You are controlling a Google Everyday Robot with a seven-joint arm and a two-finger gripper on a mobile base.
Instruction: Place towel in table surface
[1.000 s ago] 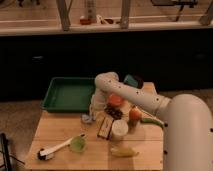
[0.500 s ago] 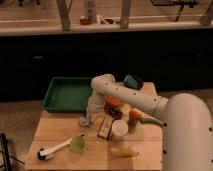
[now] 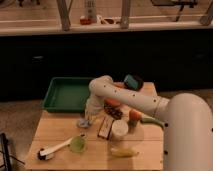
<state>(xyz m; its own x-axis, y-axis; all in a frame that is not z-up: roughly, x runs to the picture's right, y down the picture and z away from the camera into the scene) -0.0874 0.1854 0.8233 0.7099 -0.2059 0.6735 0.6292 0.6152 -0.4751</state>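
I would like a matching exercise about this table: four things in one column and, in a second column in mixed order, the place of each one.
Things:
1. green tray
2. banana
3. brush
4. end effector

Places:
A. front left part of the table
B. low over the table, just in front of the tray
C. back left of the table
D. near the front edge, right of the middle

Pairs: 1-C, 2-D, 3-A, 4-B.
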